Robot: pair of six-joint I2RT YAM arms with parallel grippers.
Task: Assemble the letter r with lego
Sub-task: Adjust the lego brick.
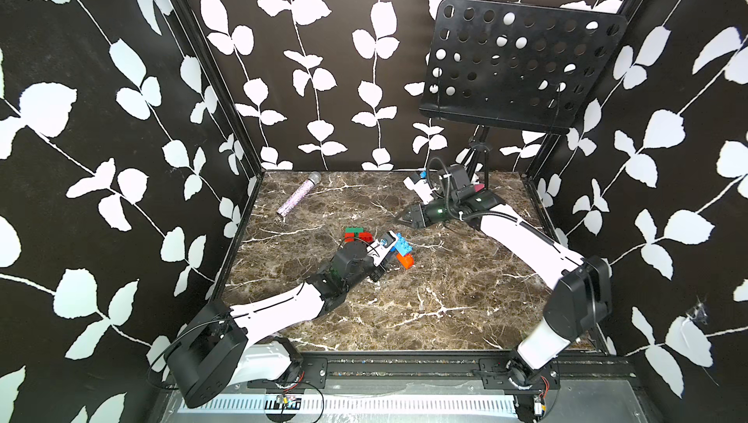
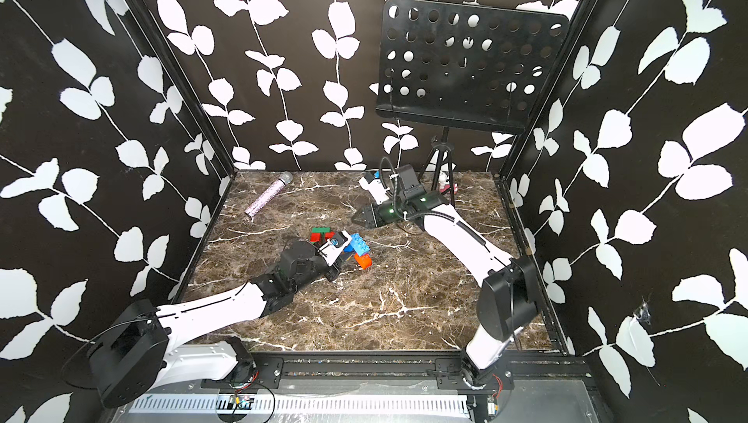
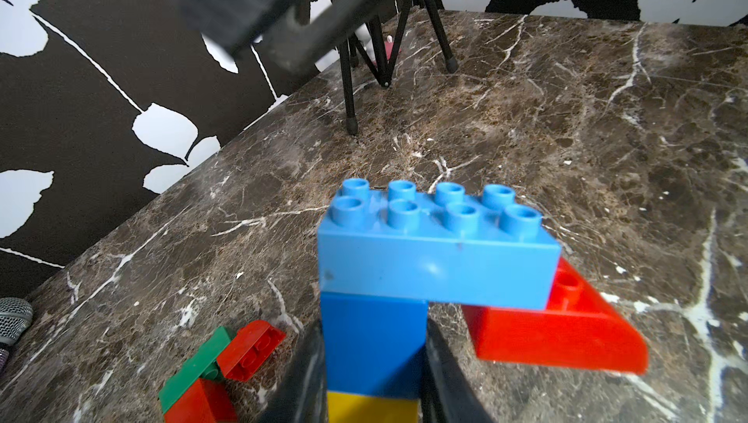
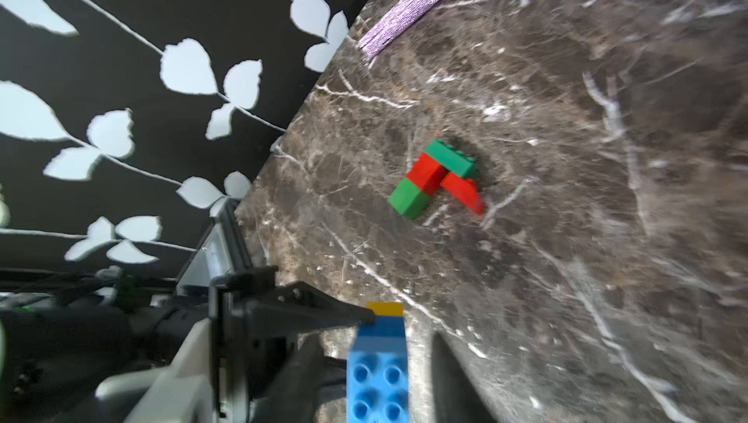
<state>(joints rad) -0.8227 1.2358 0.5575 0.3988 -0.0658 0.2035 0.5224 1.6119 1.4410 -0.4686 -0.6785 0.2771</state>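
While the left gripper [image 1: 389, 258] sits low near the middle of the marble table [image 1: 445, 299], both top views show it closed around a small lego stack [image 1: 400, 249]. A light blue brick [image 1: 402, 242] tops the stack, and an orange-red sloped brick [image 1: 406, 261] is tucked under its overhanging end. We see a second lego cluster [image 1: 358, 234] of green and red bricks lying just beside the stack, on the robot's left of it. The right gripper [image 1: 398, 218] hangs a little beyond the stack and apart from it, its jaws parted and empty.

From the left wrist view, we see two dark fingers [image 3: 445, 376] pressed against either side of a blue brick [image 3: 372, 344]. A yellow brick [image 3: 372, 409] sits below it, and the light blue brick [image 3: 437, 255] caps it crosswise. We cannot tell whether the sloped brick [image 3: 558, 332] is joined to the overhang. The lego cluster [image 3: 218, 368] lies flat on the table nearby.

From the right wrist view, which is blurred, we see the right gripper's fingers [image 4: 445, 364] spread, gripping nothing. The light blue brick [image 4: 378, 376] shows between them, farther off. The lego cluster [image 4: 437, 178] lies beyond, with a glittery microphone [image 4: 409, 16] further still.
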